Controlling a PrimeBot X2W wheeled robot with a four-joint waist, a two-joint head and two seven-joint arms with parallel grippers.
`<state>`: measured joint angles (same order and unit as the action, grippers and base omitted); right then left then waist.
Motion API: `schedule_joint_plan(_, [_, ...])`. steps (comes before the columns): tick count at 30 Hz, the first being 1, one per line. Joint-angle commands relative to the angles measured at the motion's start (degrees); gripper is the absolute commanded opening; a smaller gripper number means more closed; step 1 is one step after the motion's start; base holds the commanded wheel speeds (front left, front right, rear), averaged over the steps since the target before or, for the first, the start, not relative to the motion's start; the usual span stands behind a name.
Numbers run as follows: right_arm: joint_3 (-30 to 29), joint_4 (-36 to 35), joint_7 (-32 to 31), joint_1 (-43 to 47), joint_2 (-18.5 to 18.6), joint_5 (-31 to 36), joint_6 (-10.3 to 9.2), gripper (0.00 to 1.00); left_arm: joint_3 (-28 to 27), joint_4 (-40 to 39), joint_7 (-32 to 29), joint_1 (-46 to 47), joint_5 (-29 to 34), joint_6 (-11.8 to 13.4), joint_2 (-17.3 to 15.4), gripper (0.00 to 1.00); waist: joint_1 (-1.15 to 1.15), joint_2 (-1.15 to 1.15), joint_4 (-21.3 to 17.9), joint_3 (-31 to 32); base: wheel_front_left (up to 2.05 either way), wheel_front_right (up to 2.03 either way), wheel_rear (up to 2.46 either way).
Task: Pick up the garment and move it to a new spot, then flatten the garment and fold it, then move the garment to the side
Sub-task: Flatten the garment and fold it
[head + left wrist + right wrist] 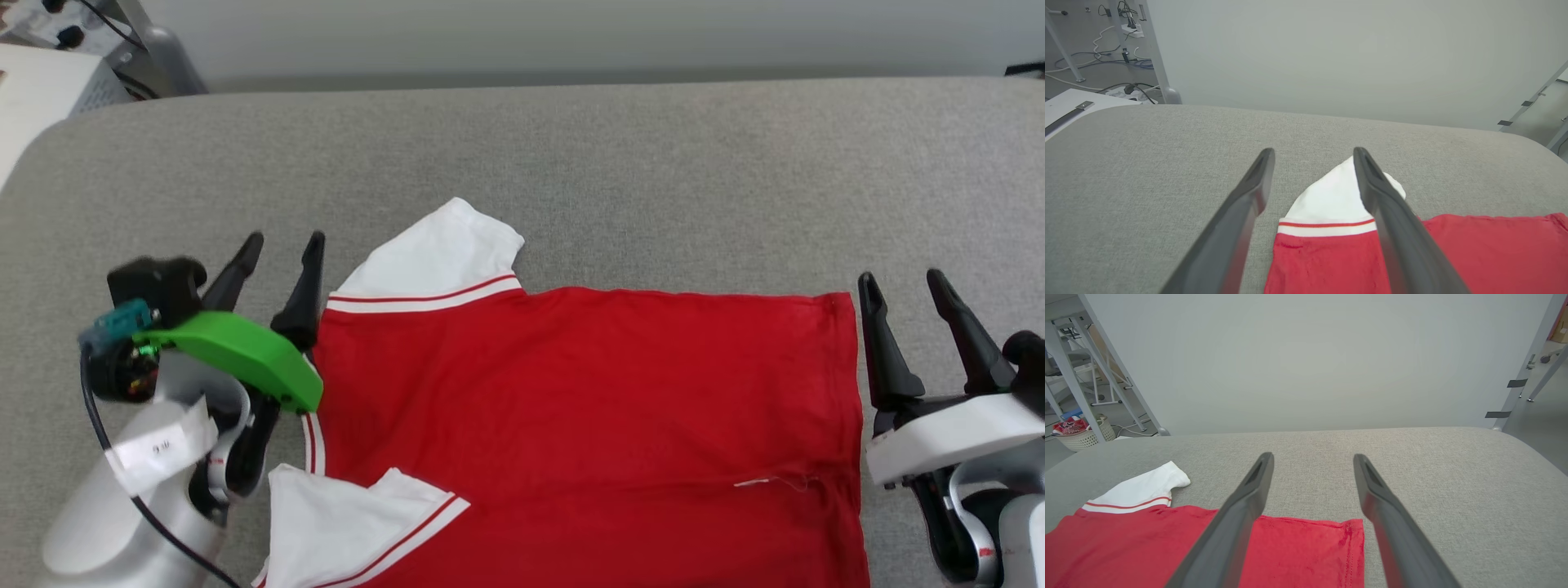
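Garment (588, 425) lay flat on the bench (571, 147), its long axis running left to right between your arms: sleeves toward the left claw (286, 241), hem toward the right claw (900, 278). Both claws were spread wide, gripping nothing. The left one sat at the far sleeve (441, 245), the right just outside the far hem corner (841, 302), each about equally near its end. The white tag (155, 447) on your left forearm carried print too small to read.

Red garment (588, 408) on flecked grey cloth (571, 147).
White sleeves (437, 249) edged in red stripes; left gripper (286, 241) black-fingered, its bracket (237, 351) green; pale fleck (755, 483) on the red, perhaps a tag.
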<state>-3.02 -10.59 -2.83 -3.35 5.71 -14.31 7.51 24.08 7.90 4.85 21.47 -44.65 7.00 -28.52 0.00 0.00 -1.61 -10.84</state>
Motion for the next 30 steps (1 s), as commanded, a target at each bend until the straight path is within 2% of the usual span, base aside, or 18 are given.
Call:
schedule_joint_plan(1, [0.15, -0.61, 0.16, -1.82, -0.17, 0.46, -0.02, 1.00, 0.11, 1.22, -0.88, 3.40, 0.20, -1.44, 0.08, 1.00, 0.00, 0.00, -2.47, -5.19, 0.00, 0.00, 0.00])
schedule_joint_plan(6, [0.36, -0.39, 0.30, -4.56, -0.66, 0.04, -0.02, 1.00, 1.05, 6.69, -7.72, 14.10, -2.39, -8.35, -1.29, 1.00, 0.00, 0.00, -4.86, -9.54, 0.00, 0.00, 0.00])
schedule_joint_plan(10, [0.80, 0.87, 1.09, -6.01, -0.96, -0.45, -0.02, 1.00, 2.34, 11.24, -15.63, 21.60, -4.96, -12.03, -2.74, 1.00, 0.00, 0.00, -6.82, -11.83, 0.00, 0.00, 0.00])
schedule_joint_plan(13, [1.01, 2.11, 1.61, -6.72, -1.28, -1.09, -0.02, 1.00, 4.00, 14.53, -22.57, 25.66, -6.82, -13.27, -4.01, 1.00, 0.00, 0.00, -8.37, -13.04, 0.00, 0.00, 0.00])
schedule_joint_plan(19, [1.50, 4.20, 2.71, -7.69, -1.70, -2.18, -0.02, 1.00, 7.44, 19.64, -34.22, 30.71, -9.90, -14.21, -6.05, 1.00, 0.00, 0.00, -10.98, -14.90, 0.00, 0.00, 0.00])
schedule_joint_plan(30, [2.09, 7.43, 3.66, -8.95, -2.23, -4.75, -0.02, 1.00, 14.55, 26.30, -47.66, 32.01, -14.26, -14.47, -5.76, 1.00, 0.00, 0.00, -13.30, -17.26, 0.00, 0.00, 0.00])
